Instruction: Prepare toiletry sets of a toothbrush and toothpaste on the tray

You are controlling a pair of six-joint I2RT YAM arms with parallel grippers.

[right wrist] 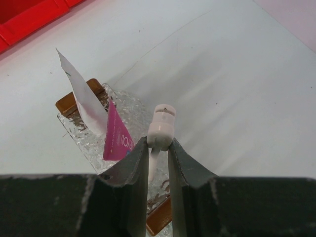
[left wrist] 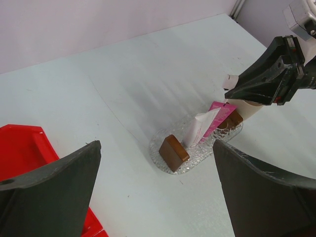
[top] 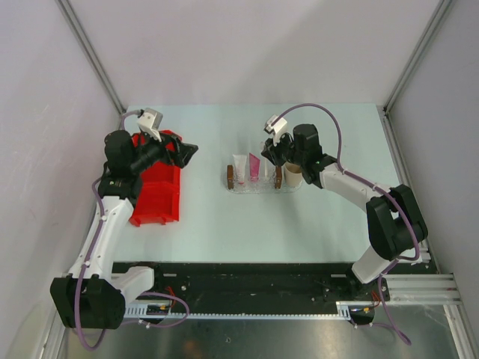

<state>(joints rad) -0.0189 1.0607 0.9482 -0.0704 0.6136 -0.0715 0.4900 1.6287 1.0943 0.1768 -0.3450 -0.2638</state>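
Observation:
The clear tray (top: 247,187) with a brown block (top: 230,176) at each short end lies mid-table. A white tube (top: 239,167) and a magenta-pink tube (top: 254,166) stand leaning in it. My right gripper (top: 269,153) is just above the tray's right part, shut on the thin white toothbrush (right wrist: 163,126). In the right wrist view my right gripper (right wrist: 159,145) pinches the toothbrush below its head, right of the pink tube (right wrist: 118,138) and the white tube (right wrist: 86,101). My left gripper (top: 187,153) is open and empty over the red bin, well left of the tray (left wrist: 165,167).
A red divided bin (top: 157,191) lies at the left under my left arm. A tan paper cup (top: 293,178) stands against the tray's right end, under my right gripper. Frame posts and walls enclose the table.

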